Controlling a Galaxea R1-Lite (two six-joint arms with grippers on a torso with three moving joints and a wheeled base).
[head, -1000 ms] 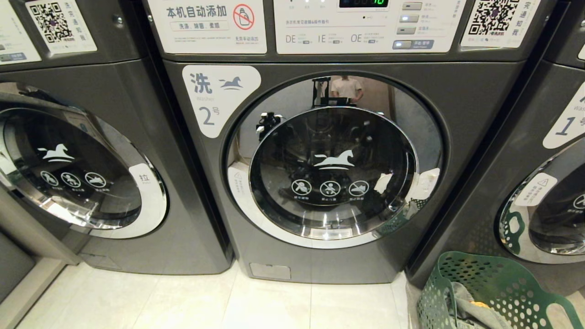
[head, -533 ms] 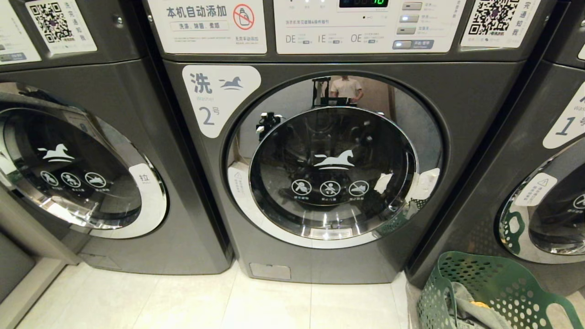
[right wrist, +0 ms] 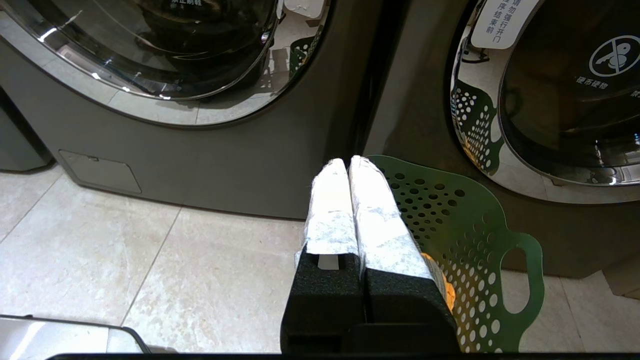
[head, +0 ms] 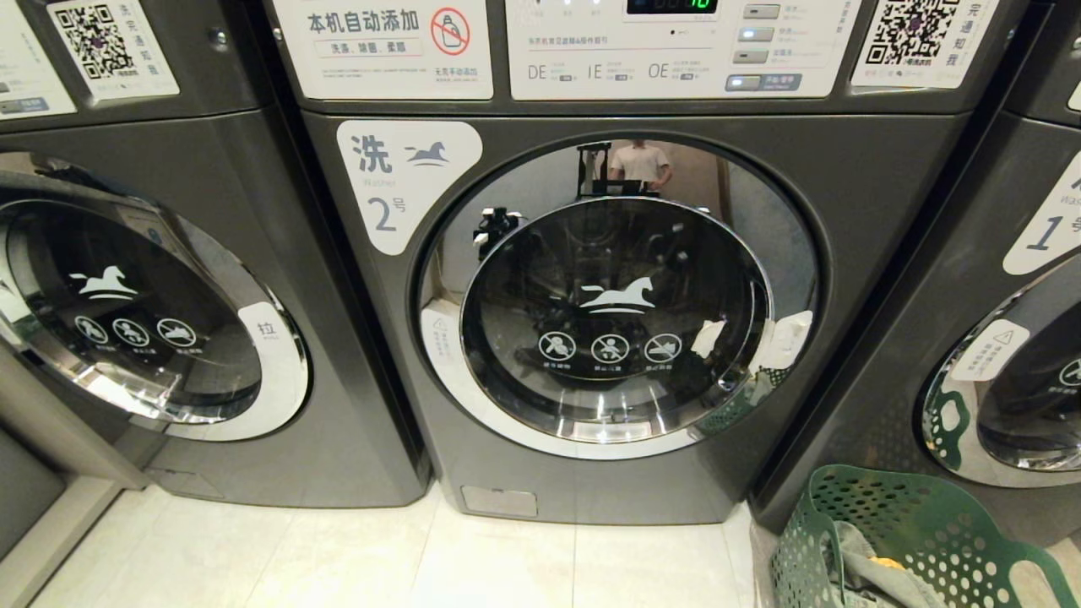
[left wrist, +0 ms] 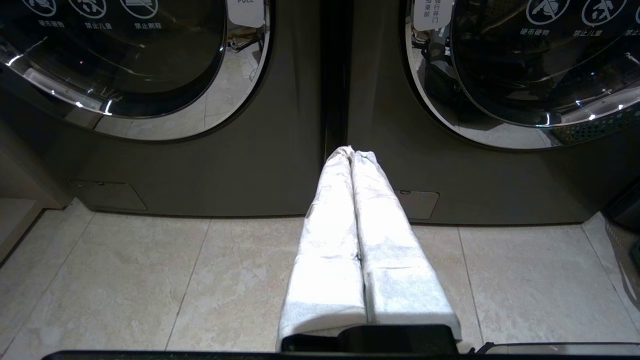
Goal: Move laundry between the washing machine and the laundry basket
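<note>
Hovering low over floor tile — left gripper [left wrist: 351,152], right gripper [right wrist: 347,162], both closed.

left hand [left wrist: 352,151] white-wrapped fingers, right hand [right wrist: 346,162] likewise, black bases

Pale beige floor tiles [head: 355,557] with thin grout lines run beneath neighbouring grey washers [head: 194,279], under warm light.
</note>
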